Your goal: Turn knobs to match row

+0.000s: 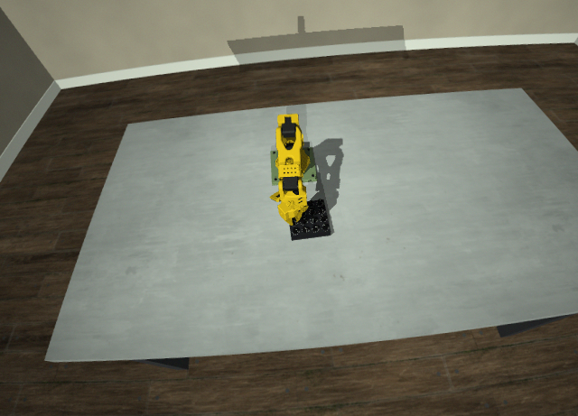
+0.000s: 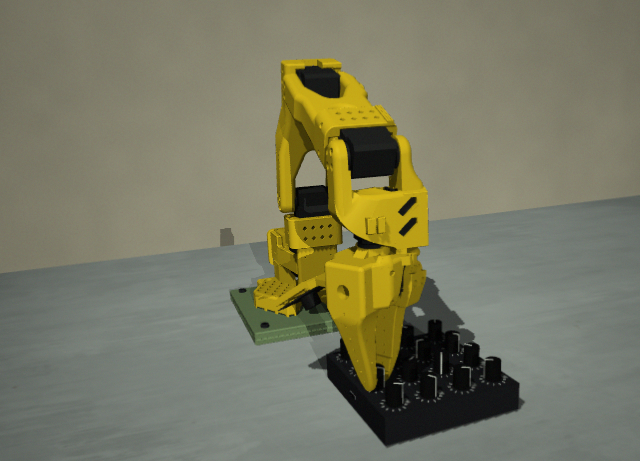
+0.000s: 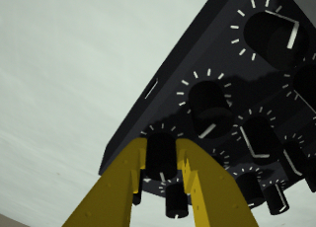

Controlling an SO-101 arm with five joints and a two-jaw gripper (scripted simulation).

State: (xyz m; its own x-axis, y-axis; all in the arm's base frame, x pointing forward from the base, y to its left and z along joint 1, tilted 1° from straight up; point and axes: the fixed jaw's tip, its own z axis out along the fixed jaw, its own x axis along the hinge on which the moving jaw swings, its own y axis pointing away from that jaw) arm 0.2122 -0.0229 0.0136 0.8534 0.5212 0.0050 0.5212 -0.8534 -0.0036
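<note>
The black knob box sits on the table in front of the arm's base; it also shows in the top view and the wrist view. It carries several black knobs with white pointer lines and tick rings. A small socket slot is on the side facing the wrist camera. My yellow gripper points straight down at the box by that side. In the wrist view the gripper is shut on an inner knob of the row nearest the socket. That knob's pointer shows between the fingers. The three other knobs of that row stand free.
The arm's green base plate lies just behind the box. The other knob rows stand close beside the fingers. The grey table top spreads wide around, with dark wooden floor beyond its edges.
</note>
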